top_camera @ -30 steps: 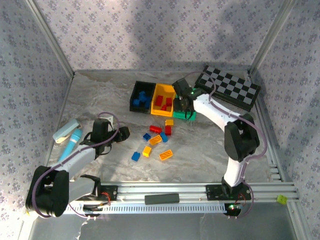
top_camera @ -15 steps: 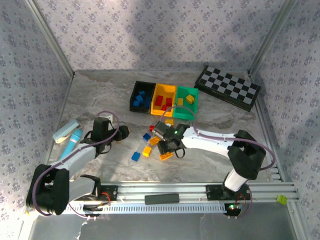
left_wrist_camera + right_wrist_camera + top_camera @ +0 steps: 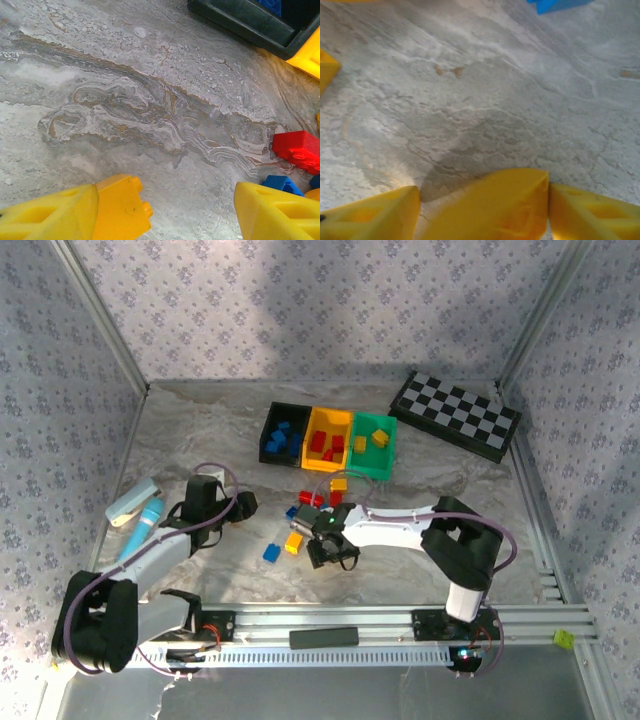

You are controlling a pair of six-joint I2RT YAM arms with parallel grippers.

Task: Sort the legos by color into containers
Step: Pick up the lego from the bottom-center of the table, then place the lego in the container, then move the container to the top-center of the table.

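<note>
Left pincer (image 3: 167,200) stands open above bare counter (image 3: 125,100) short of the black bin (image 3: 240,22); right pincer (image 3: 330,552) straddles an orange brick (image 3: 490,210), grip unclear.

The grey marbled worktop (image 3: 190,440) is bare at the back left, so a hand can pass there. The right side is bare too, between the black-and-white checkerboard (image 3: 455,415) and the white right arm (image 3: 395,532). That arm lies low across the middle and blocks the way. At the back stands a row of three joined plastic bins (image 3: 366,474). In front of them lie small blue, red and yellow-orange plastic bricks (image 3: 294,542). A light blue round marker (image 3: 143,525) lies by the left arm (image 3: 160,555).
</note>
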